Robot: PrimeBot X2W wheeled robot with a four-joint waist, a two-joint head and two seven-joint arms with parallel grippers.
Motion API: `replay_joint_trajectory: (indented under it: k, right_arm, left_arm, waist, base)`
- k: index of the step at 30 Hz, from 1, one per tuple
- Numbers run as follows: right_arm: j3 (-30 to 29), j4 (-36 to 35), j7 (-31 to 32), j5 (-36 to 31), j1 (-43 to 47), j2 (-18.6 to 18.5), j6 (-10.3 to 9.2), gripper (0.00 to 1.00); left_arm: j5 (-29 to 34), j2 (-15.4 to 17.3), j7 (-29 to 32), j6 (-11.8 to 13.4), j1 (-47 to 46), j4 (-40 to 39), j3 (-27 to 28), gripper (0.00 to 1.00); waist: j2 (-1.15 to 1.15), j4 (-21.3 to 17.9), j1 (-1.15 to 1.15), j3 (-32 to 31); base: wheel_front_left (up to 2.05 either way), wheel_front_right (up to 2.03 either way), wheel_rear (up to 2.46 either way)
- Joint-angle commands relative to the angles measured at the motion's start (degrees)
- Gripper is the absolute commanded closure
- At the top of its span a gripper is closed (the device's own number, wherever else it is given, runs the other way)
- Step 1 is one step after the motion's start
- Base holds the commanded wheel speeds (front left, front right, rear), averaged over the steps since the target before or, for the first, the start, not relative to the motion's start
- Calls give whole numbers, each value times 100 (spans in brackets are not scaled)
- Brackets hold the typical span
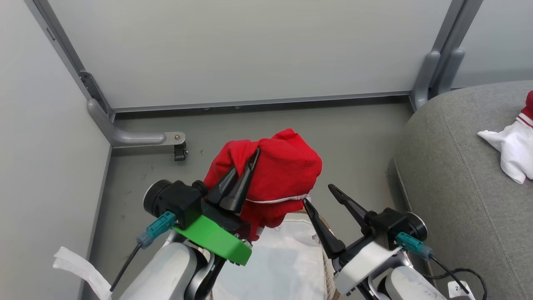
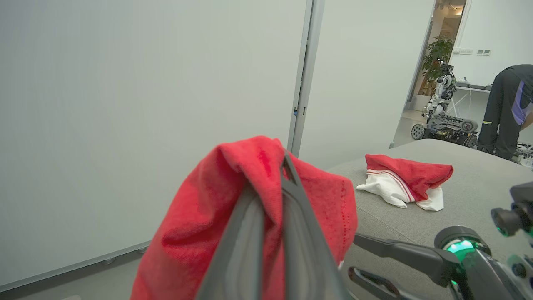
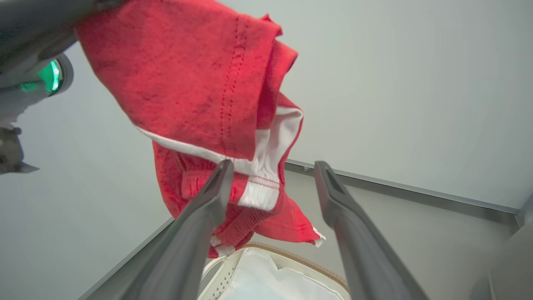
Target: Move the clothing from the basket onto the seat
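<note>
Head view. Student: Where does the clothing (image 1: 283, 171) stand?

Instructor: It hangs bunched from the left gripper (image 1: 245, 162), whose two fingers are clenched on a fold near its top. Its lower hem dangles just above the basket (image 3: 220, 279) and the white liner (image 1: 283, 258), apparently clear of both. The right gripper (image 1: 317, 193) stands released, jaws wide, just beside the hem and grasping nothing.

Student: What does the carry to the seat (image 1: 449, 166) call for?

Instructor: By judgement, a sweep toward the robot's right at this height or higher, so that the trailing hem clears the cushion's rounded edge rather than dragging on it. The right arm lies between load and seat, so it should give way or support the hem. Release only once the fabric rests on the grey cushion, preferably beside the red-and-white garment (image 2: 399, 179) lying there, not upon it.
</note>
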Motion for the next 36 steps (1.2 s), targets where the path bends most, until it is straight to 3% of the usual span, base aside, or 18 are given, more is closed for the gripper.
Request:
replay_joint_trajectory:
  k: [1,13,25,26,27,28,36]
  right_arm:
    - [44,-38,-11,79,-114,-67,-6,0]
    - [385,204,-11,484,-713,-265,-5,0]
    - [1374,757,-11,656,-1330,-430,-5,0]
    - [1476,786,-11,692,-1365,-432,-5,29]
    - [1556,802,-11,722,-1409,-436,-5,84]
    - [1611,804,-11,754,-1441,-442,-5,100]
    - [1544,652,-11,805,-1483,-480,-5,100]
  left_arm:
    - [40,-6,-3,-15,71,-2,-26,100]
    - [-73,1,-3,-15,-109,54,-526,100]
    - [-397,47,-3,-15,-286,54,-1264,100]
    - [-423,50,-3,-15,-295,55,-1296,100]
    - [-441,54,-3,-15,-299,57,-1318,100]
    - [-452,57,-3,-15,-306,56,-1331,100]
    - [-527,76,-3,-15,-308,84,-1312,100]
  waist:
    - [0,37,1,27]
    - [0,235,1,68]
    - [0,493,1,15]
    - [0,511,1,10]
    - [0,526,1,11]
    - [0,537,1,16]
    - [0,564,1,85]
  base:
    - [0,0,0]
    - [0,0,0]
    - [0,0,0]
    - [0,0,0]
    - [0,0,0]
    - [0,0,0]
    - [0,0,0]
